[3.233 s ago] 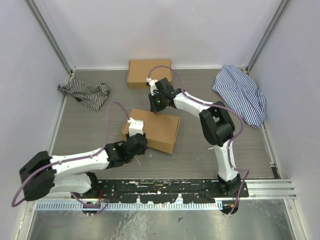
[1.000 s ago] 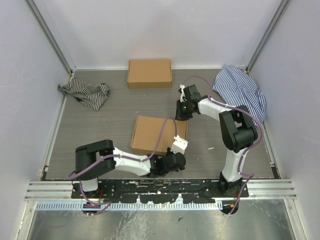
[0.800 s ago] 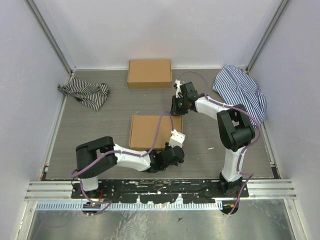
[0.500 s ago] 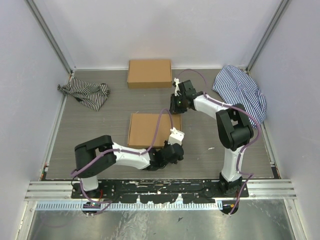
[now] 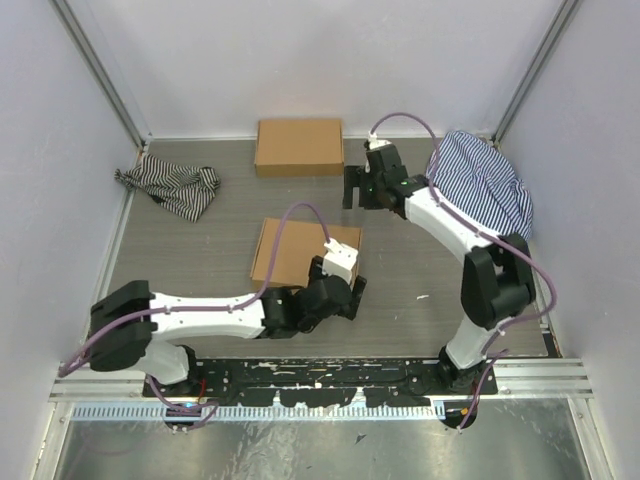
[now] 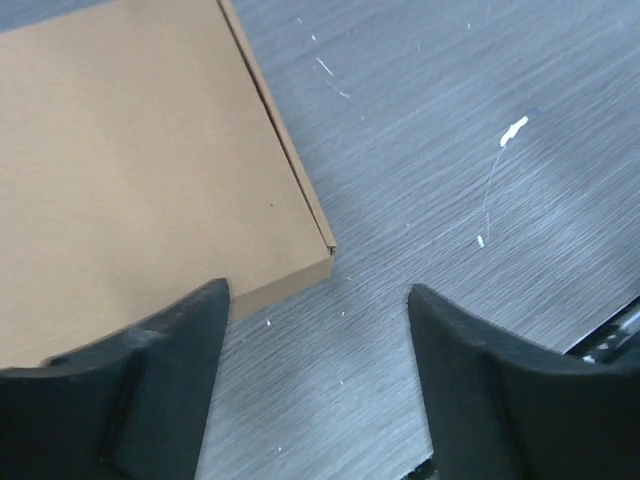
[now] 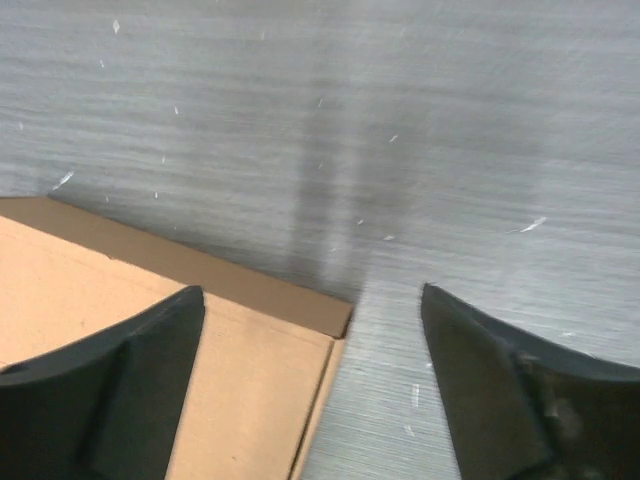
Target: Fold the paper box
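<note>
The paper box lies shut and flat on the grey table, a plain brown cardboard rectangle slightly askew. My left gripper hangs open just off its near right corner. In the left wrist view that corner of the box sits up and left of the open left gripper, with bare table between the fingers. My right gripper is raised and open beyond the box's far right corner. The right wrist view shows the box at lower left below the open right gripper. Neither gripper touches it.
A second low brown cardboard box sits by the back wall. A striped cloth lies at the left wall and a larger one at the right. White walls enclose three sides. The black base rail runs along the near edge.
Both grippers have opened and let go of the paper box. The right gripper has lifted and drawn back toward the far wall. The left arm has swung its elbow leftward.
</note>
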### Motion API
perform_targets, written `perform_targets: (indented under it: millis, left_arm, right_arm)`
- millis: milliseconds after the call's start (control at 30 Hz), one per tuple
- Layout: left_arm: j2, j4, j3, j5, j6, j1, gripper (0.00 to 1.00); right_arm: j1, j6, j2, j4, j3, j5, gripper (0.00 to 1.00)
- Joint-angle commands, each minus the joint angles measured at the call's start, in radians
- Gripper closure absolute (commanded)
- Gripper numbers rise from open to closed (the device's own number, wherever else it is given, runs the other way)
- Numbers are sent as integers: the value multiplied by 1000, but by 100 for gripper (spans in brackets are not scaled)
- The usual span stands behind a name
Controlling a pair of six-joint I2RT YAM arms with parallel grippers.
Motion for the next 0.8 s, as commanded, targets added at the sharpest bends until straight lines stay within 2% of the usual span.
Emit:
perform_targets:
  millis: [0, 67, 133, 300, 400, 567, 767]
  left_arm:
    - [-116, -121, 41, -131, 45, -3, 9]
    - [-172, -197, 39, -211, 46, 13, 2]
    - [-236, -260, 24, -229, 38, 71, 2]
    - [-413, -378, -17, -1, 4, 415, 2]
    - [-474, -452, -1, 14, 62, 550, 2]
    - [-501, -634, 44, 9, 119, 662, 2]
    - [-494, -772, 92, 46, 84, 673, 2]
  right_arm:
    - [6, 44, -223, 52, -33, 179, 0]
    - [5, 48, -322, 82, -111, 186, 0]
    - [5, 54, -425, 108, -197, 245, 0]
    - [6, 94, -656, 110, -367, 277, 0]
    - [5, 121, -730, 67, -418, 252, 0]
    - [7, 122, -775, 37, -484, 214, 0]
    - [6, 121, -778, 23, -491, 222, 0]
